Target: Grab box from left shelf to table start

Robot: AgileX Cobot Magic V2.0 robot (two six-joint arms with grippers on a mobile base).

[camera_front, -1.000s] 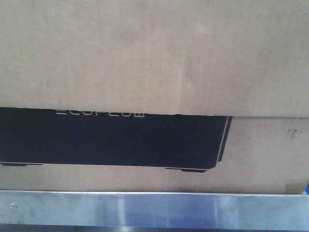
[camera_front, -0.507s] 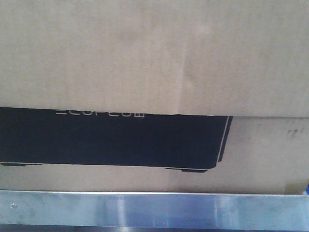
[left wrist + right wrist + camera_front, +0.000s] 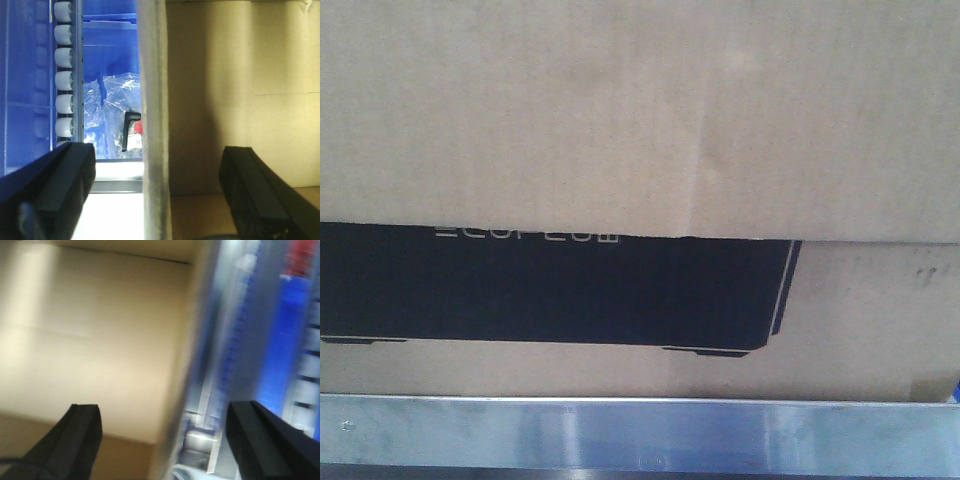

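Box [image 3: 620, 120] sits on the left shelf [image 3: 640, 435], right behind the shiny front rail. It fills nearly the whole front view w/ plain cardboard above and the black ECOFLOW panel below.

We judge the step in hand to be getting a 2-arm hold before any lift. Left gripper [image 3: 156, 162] is spread wide, 1 finger on either side of an upright cardboard edge. Neither pad touches it, as far as we can tell. Right gripper [image 3: 165, 415] is likewise spread, its 2 fingers straddling a cardboard edge. That pic is blurred, so we can't tell about contact there.

To do this well we'd pinch both sides evenly and deep enough on the wall, since thin corrugated can bend or tear. Then we'd raise it level so the bottom clears the rail and draw it out w/o tilting.

Front cam shows box vs. rail but no grippers at all. Wrist cams show the finger spacing. The left one also shows blue bins [image 3: 110, 55], a column of white rollers [image 3: 65, 80] and a clear plastic bag [image 3: 112, 100] beyond the box.
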